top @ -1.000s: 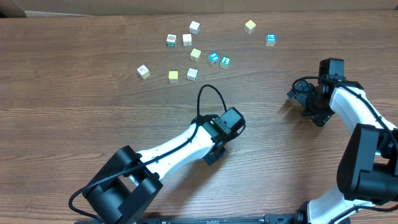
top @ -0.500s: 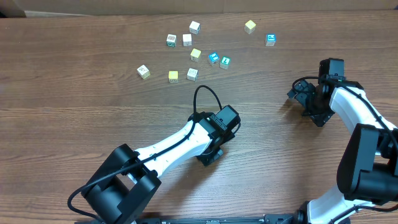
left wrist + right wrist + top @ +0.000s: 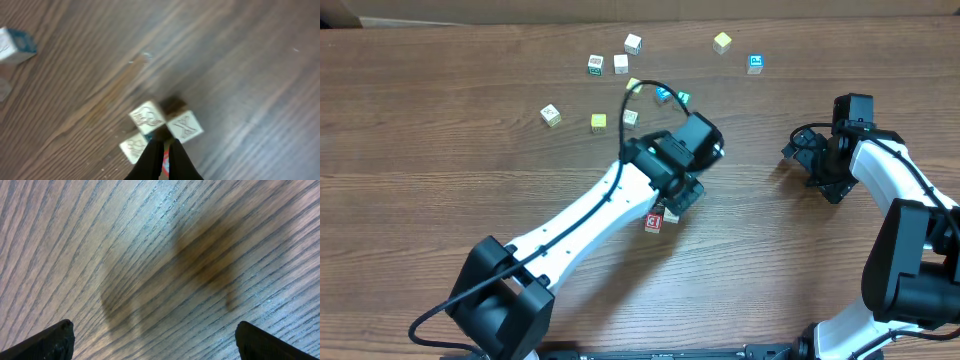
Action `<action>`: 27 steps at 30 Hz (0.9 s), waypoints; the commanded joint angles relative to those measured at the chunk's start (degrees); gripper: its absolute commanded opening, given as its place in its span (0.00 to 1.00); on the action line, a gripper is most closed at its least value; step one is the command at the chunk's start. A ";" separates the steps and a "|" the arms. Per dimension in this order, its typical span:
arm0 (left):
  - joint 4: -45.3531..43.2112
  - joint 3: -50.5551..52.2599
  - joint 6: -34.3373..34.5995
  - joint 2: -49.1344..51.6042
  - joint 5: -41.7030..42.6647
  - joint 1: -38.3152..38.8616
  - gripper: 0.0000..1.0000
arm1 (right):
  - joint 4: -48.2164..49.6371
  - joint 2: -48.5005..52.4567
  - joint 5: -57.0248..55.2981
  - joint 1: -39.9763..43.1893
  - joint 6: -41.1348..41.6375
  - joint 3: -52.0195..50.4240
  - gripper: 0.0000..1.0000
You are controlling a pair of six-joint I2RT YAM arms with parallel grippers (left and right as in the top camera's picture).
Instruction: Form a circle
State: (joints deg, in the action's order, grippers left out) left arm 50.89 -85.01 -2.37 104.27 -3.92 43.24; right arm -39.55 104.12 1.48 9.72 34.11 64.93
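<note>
The circle (image 3: 657,219) is a small clump of cream picture cubes under my left arm, one showing a red-printed face. In the left wrist view three cream cubes (image 3: 147,116) (image 3: 185,126) (image 3: 132,148) sit tight together, and the red face (image 3: 165,161) shows through the slit between my fingers. My left gripper (image 3: 163,145) is shut with its tips well above the clump and holds nothing. My right gripper (image 3: 810,152) stands open over bare wood at the right, apart from all cubes; its fingertips (image 3: 55,340) sit wide apart at the lower corners of its wrist view.
Loose cubes lie scattered at the back: white ones (image 3: 633,43) (image 3: 595,65) (image 3: 551,115), yellow ones (image 3: 722,42) (image 3: 598,122), a blue-faced one (image 3: 755,63). A few more are partly hidden behind my left wrist (image 3: 680,150). A blue-faced cube (image 3: 15,45) sits at the left wrist view's left edge.
My left arm has swung up and away from me across the table, uncovering the clump with the red-faced cube beneath it. The right arm has not moved.
</note>
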 commanded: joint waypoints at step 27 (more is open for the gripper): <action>1.66 -0.55 18.80 -0.76 -8.48 -9.35 0.04 | 0.33 0.11 -0.35 0.04 -0.09 1.05 1.00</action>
State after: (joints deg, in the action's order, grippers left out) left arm 51.81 -84.99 12.16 104.27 -9.96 36.51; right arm -39.57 104.12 1.48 9.72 34.09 64.93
